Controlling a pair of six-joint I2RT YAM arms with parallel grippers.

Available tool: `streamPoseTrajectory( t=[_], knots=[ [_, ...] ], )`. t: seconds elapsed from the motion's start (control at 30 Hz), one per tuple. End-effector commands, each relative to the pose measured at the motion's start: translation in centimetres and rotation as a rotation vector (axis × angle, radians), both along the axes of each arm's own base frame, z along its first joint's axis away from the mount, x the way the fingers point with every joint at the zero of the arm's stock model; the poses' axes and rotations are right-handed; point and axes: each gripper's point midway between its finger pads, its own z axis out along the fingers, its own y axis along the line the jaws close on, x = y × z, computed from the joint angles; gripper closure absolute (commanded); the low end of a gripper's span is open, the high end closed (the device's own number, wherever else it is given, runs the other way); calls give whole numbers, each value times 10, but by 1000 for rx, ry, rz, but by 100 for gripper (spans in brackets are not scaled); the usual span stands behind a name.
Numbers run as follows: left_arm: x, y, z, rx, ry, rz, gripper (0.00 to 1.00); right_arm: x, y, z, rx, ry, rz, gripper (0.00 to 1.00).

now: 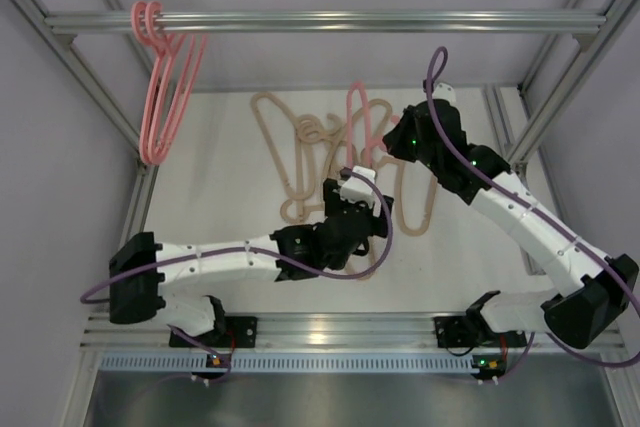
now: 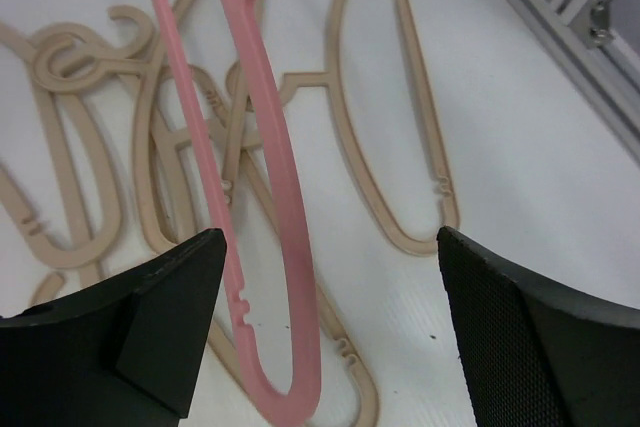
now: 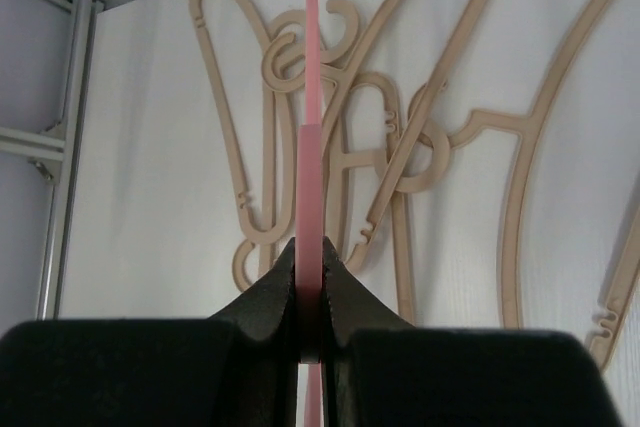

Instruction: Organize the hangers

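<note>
My right gripper (image 3: 311, 282) is shut on a pink hanger (image 3: 311, 147), seen edge-on, and holds it off the table. In the top view this pink hanger (image 1: 355, 112) stands near the table's middle back, with the right gripper (image 1: 388, 147) at its right side. My left gripper (image 2: 330, 287) is open and empty; the pink hanger's lower loop (image 2: 275, 227) hangs between its fingers (image 2: 170, 317) without touching them. Several beige hangers (image 1: 300, 157) lie tangled flat on the white table, and they also show in the left wrist view (image 2: 400, 147) and the right wrist view (image 3: 400, 137). Two pink hangers (image 1: 160, 97) hang on the silver bar (image 1: 350, 21) at its left end.
Aluminium frame posts (image 1: 90, 87) stand at the left and at the right (image 1: 560, 97) of the table. A frame rail (image 2: 560, 37) runs along the table's right edge. The left arm (image 1: 230, 257) reaches across the table's front.
</note>
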Motion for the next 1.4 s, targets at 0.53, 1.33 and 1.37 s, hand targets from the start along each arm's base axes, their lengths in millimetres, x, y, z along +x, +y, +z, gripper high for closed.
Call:
streamPoseTrajectory(
  t=[0.53,1.33,1.37],
  knots=[
    [23,13,-52,403,-97,268,42,-3,4,21,14,-21,-35,100],
    [27,56,-27,283,8,217,100,-8,-16,81,52,-154,6,1],
    [27,59,-26,279,20,207,100,-10,-18,84,58,-161,7,1]
  ],
)
